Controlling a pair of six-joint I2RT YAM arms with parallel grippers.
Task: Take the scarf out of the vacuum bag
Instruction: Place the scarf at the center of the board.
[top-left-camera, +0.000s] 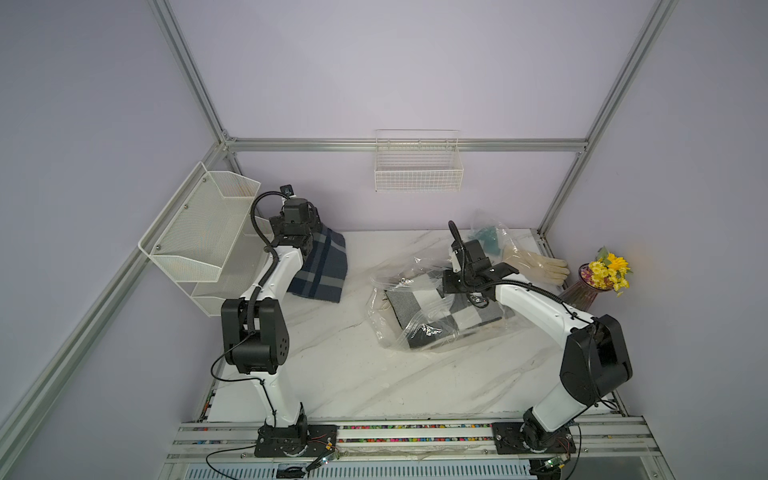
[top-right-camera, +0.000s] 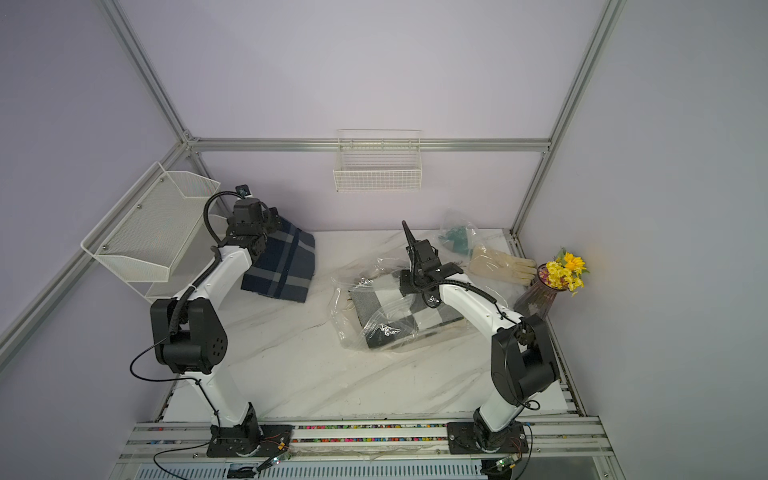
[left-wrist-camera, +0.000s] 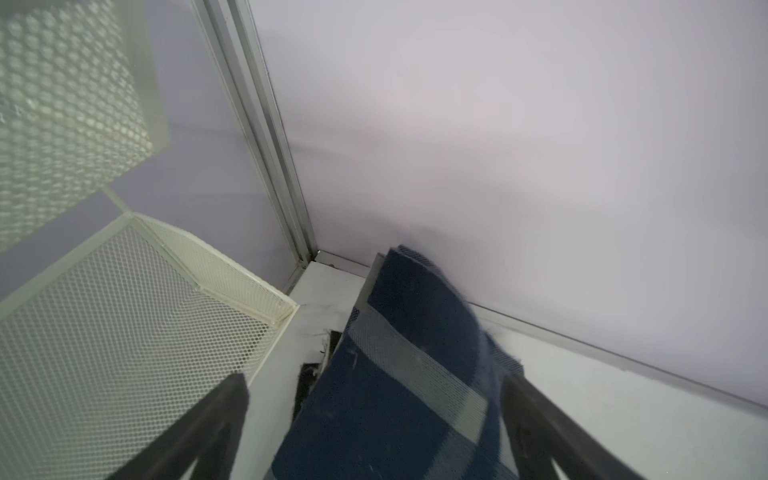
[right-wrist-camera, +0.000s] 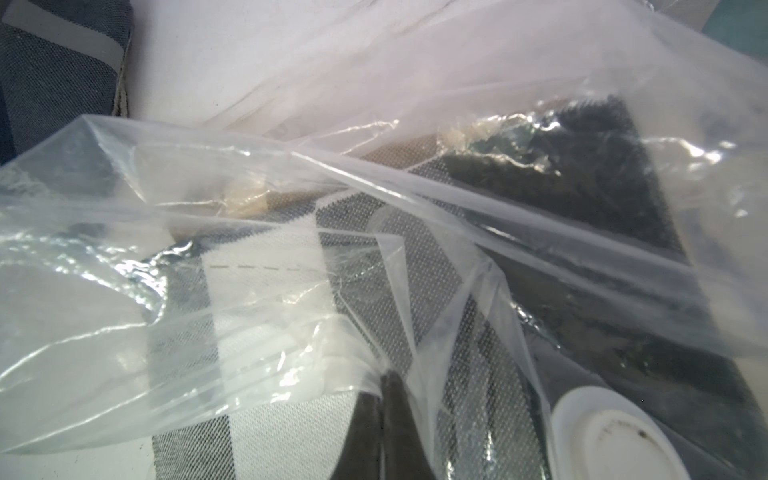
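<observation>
In both top views the vacuum bag (top-left-camera: 384, 328) lay crumpled on the marble table (top-left-camera: 332, 374), with a grey-and-white checked cloth (top-left-camera: 424, 307) inside it. The blue plaid scarf (top-left-camera: 328, 266) was out of the bag, well to its left, propped against the back wall (top-left-camera: 415, 83). The left gripper (top-left-camera: 311, 232) hung over the scarf's upper edge. The right gripper (top-left-camera: 449, 286) was over the bag's far part. A cream glove (top-left-camera: 536, 266) lay just beyond the bag, to its right.

In the left wrist view the fingers (left-wrist-camera: 208, 424) stood wide apart, with the scarf (left-wrist-camera: 395, 395) between them.

In the right wrist view the fingers (right-wrist-camera: 365, 424) were pressed together, pinching the bag's film (right-wrist-camera: 124, 332). The white valve cap (right-wrist-camera: 611, 440) sat beside them, its small marks too blurred to read.
</observation>
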